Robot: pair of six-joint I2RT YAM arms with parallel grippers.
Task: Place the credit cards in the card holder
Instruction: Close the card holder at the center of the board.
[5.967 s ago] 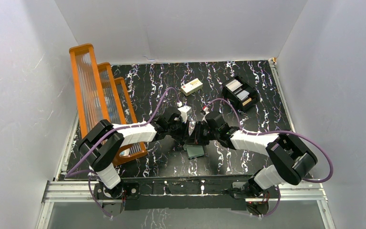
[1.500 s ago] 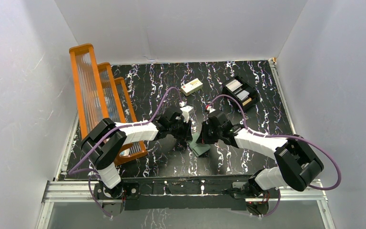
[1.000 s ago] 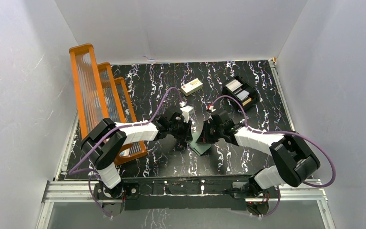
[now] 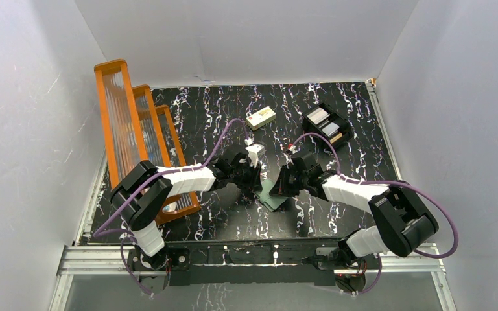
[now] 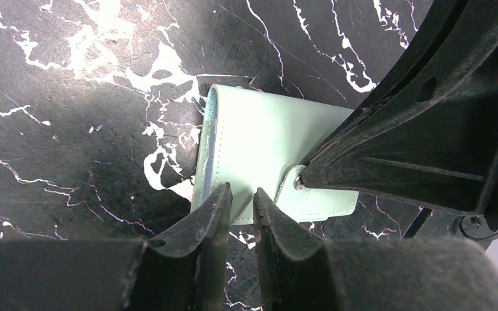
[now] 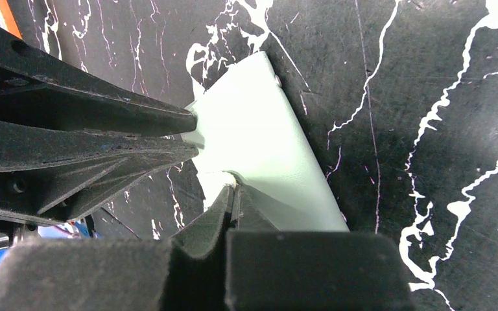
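Surface: black table (image 4: 233, 220) with white marble veining, shut in by plain white walls (image 4: 246, 39).
Left edge: orange rack (image 4: 130, 129) of ribbed clear panels; the left arm crosses in front of its near end.
Far side: cream block (image 4: 260, 118), with the black tray (image 4: 311, 123) to its right.
Credit cards (image 4: 318, 115): pale rectangles lying in the black tray, well apart from both arms. Their number is too small to read.
Card holder (image 4: 273, 194): mid-table, between the two grippers. It looks dark green from above and washed out to pale green in the wrist views. It appears tilted rather than flat; its underside is hidden.
Right gripper (image 6: 233, 191): clenched, with its tips pinched on the holder's tab beside the stud (image 5: 296, 183).
Left gripper (image 5: 240, 197): fingers nearly together with a narrow slit between them, tips at the holder's near edge. I cannot tell whether they pinch it.
Hidden: from above, the wrists cover both sets of fingertips.
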